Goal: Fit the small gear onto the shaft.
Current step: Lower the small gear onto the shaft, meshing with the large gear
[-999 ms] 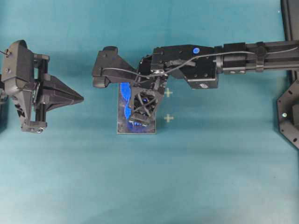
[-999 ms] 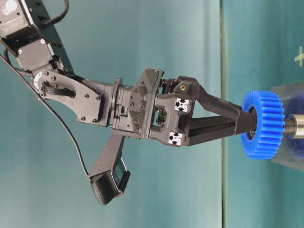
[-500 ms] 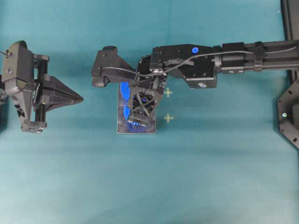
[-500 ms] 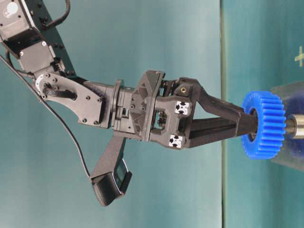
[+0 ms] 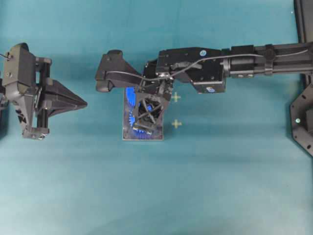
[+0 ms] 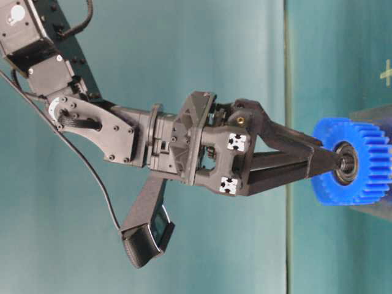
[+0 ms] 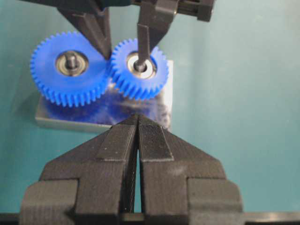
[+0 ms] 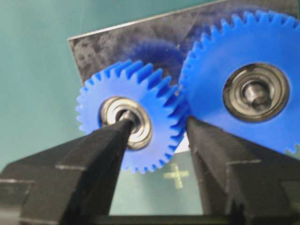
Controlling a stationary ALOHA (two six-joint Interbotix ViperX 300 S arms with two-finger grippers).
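Two end effectors show: the left end effector point(image 5: 83, 103) pressed together, apart from the plate point(image 7: 165, 101), then the spread right end effector point(image 8: 154, 129) straddling the small gear point(image 8: 150, 98) tilted on its shaft beside the larger gear point(image 8: 220, 61).

I see a teal tabletop point(image 5: 220, 186), evenly lit, marked with two pale crosses point(image 5: 176, 124); a dark frame point(image 5: 303, 19) borders its right edge.

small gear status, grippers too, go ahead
Right gripper open, fingers straddling small gear. Small gear tilted on shaft tip, not fully down, teeth meeting larger gear. Left gripper shut, clear of the plate. Nothing in the way.
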